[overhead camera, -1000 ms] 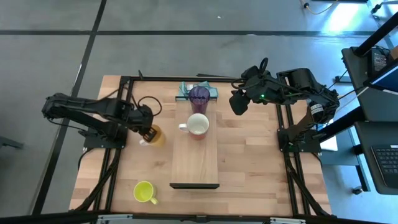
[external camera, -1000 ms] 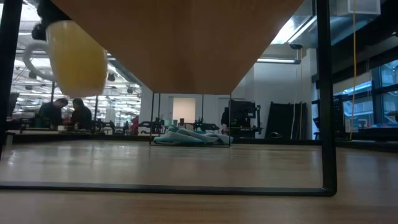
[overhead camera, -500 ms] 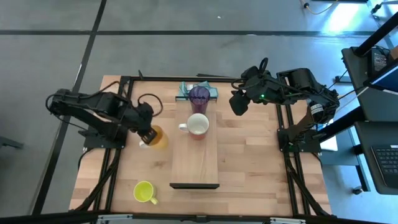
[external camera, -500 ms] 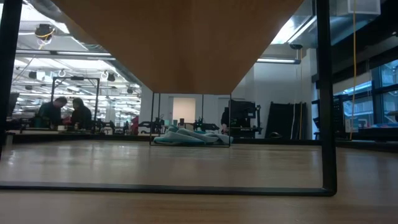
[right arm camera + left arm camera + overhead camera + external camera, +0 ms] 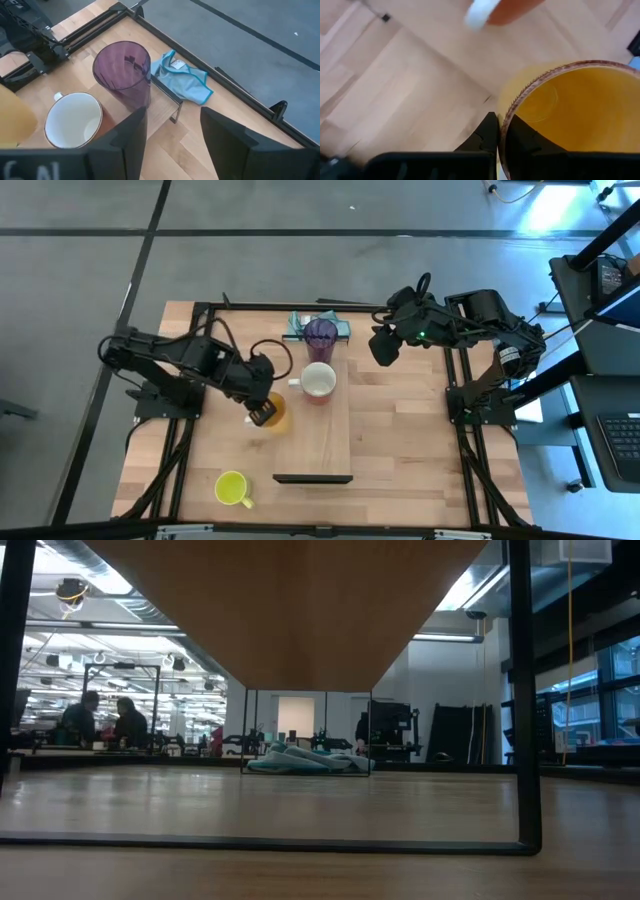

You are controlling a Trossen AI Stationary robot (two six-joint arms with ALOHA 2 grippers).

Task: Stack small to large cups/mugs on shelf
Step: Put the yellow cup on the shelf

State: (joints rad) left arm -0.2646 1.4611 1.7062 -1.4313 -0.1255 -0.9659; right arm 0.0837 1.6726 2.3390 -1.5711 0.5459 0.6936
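Overhead view straight down on the table [image 5: 400,440]; low view level across it; wrist views close, obliquely downward.

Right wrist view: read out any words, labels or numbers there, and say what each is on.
Pale characters on the right end effector housing: cut off at the edge, unreadable.
White tag on the teal cloth: too small to read.
No other text.
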